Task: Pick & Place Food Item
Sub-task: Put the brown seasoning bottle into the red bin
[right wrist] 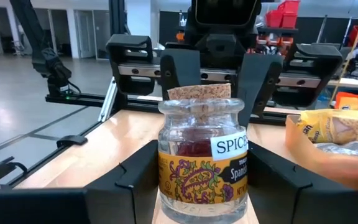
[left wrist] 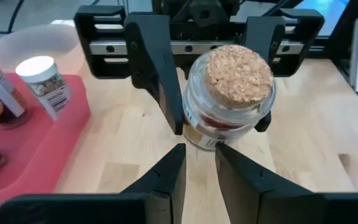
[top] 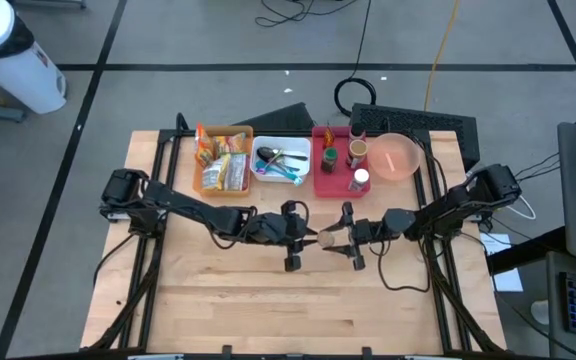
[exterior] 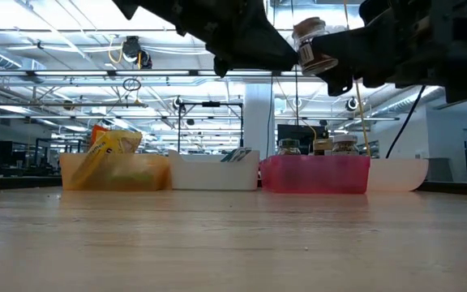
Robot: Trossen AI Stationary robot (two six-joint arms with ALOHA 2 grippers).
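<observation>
One glass spice jar [right wrist: 202, 163] with a cork stopper [left wrist: 239, 68] hung in the air above the middle of the wooden table [top: 268, 300], well clear of its surface in the low view. The right gripper [right wrist: 201, 186] held the jar, its dark fingers [right wrist: 135, 180] pressed against both sides of the glass beside the yellow patterned label. The left gripper [left wrist: 199, 171] faced it from the left; its fingers were narrowly parted, with their tips just under the cork end, and whether they touched the glass could not be told.

Along the far edge of the table stood a row of containers. The orange bin [top: 204, 186] at the left held snack packets [top: 226, 170]. Beside it a white bin [top: 258, 150] held cutlery [top: 280, 165]. Next came a red tray [top: 328, 186] carrying several small jars [top: 359, 180], and at the right end sat a pink bowl [top: 396, 158]. In the low view, a bright hall with ceiling trusses stretched behind the table.
</observation>
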